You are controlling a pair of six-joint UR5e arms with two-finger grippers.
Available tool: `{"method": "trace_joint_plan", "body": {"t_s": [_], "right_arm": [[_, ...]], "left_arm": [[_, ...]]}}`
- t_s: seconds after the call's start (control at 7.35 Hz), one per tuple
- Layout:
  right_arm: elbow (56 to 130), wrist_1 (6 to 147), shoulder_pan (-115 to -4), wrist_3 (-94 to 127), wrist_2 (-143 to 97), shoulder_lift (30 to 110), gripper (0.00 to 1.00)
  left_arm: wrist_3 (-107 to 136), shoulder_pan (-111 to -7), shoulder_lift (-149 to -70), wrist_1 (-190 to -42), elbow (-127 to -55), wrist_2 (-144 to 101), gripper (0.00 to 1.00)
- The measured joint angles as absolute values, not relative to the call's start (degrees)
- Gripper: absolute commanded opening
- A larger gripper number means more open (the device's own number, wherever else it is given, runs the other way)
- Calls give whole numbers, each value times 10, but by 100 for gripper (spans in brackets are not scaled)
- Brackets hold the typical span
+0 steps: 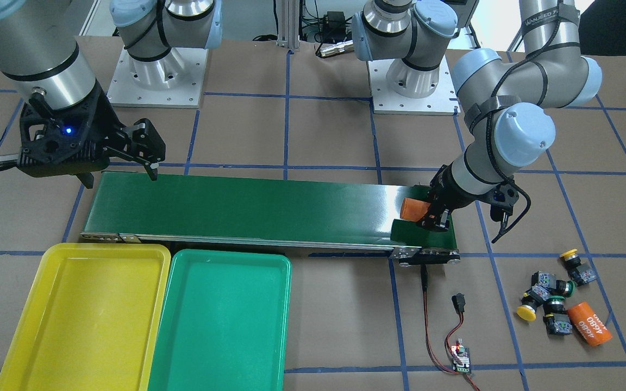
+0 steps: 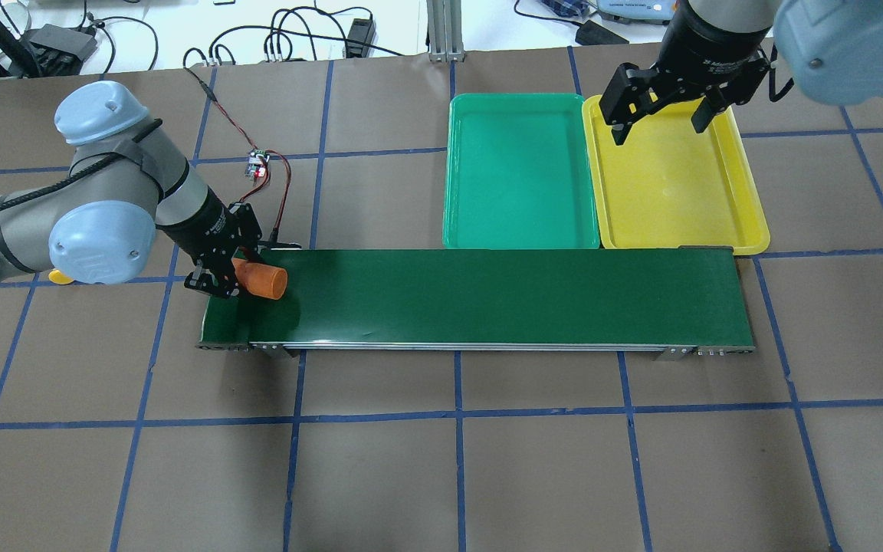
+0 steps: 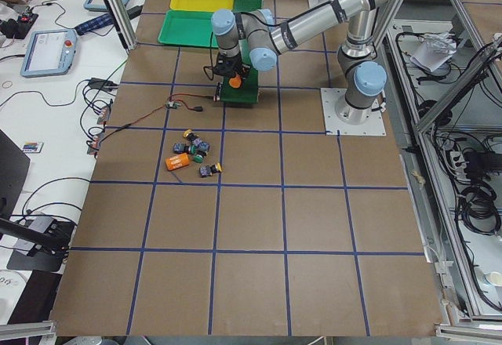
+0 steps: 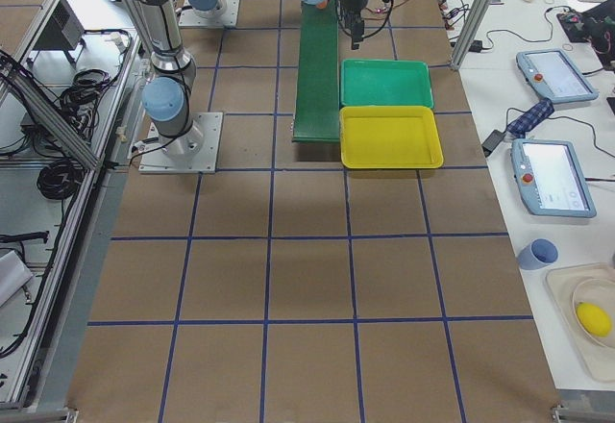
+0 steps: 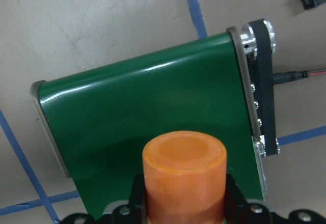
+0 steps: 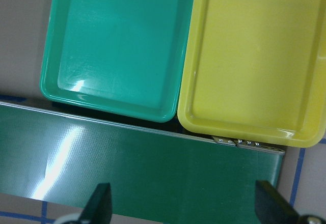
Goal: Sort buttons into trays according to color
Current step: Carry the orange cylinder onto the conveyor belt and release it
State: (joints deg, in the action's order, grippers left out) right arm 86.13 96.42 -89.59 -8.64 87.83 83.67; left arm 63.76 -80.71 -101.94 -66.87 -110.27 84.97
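Feeding step, apparently: left gripper (image 1: 433, 214) pinching an orange cylinder (image 1: 413, 209) at the conveyor belt (image 1: 248, 209) end, right gripper (image 1: 120, 175) spread over the far end by the empty yellow tray (image 1: 52, 250) and green tray (image 1: 226, 256); four buttons (image 1: 549, 296) clustered unsorted on the table (image 1: 335, 304); next, release, then fetch a button.

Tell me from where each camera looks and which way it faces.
Front: across the table, facing the robot, looking down; both arms.
Overhead: behind the robot, looking forward, down; both arms.
Left side: table end near the buttons; left arm nearer.
Right side: opposite end; right arm nearer.
Left wrist: down onto the orange cylinder in the left gripper.
Right wrist: down onto green tray and yellow tray; right gripper open.
Shared: both wrist views show the belt.
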Motion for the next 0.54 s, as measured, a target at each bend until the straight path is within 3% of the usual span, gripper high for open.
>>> {"method": "trace_joint_plan", "body": {"t_s": [0.27, 0.54], "right_arm": [[861, 964, -896, -87, 879, 837, 100], [861, 964, -896, -87, 879, 837, 100]], "left_arm": [[628, -804, -1012, -682, -1102, 870, 100], [548, -761, -1014, -705, -1051, 875, 100]]}}
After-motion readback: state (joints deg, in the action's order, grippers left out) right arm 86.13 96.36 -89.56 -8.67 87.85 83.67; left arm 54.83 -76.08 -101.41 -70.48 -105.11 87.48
